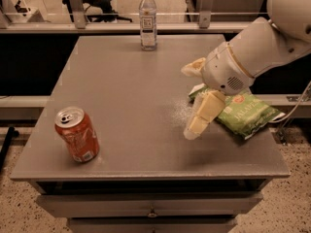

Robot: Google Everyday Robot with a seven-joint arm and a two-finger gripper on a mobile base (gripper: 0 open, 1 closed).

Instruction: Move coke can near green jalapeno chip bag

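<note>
The coke can (77, 135) stands upright near the front left corner of the grey table (131, 86); it is red-orange with a silver top. The green jalapeno chip bag (249, 112) lies flat near the right edge, partly hidden behind my arm. My gripper (195, 93) hangs over the table's middle right, just left of the bag and far from the can. It is open and empty. One cream finger (201, 113) points down toward the tabletop and the other (193, 68) sits higher.
A clear plastic water bottle (147, 18) stands at the table's back edge. A drawer front (150, 205) runs under the tabletop. A railing and a chair lie beyond the table.
</note>
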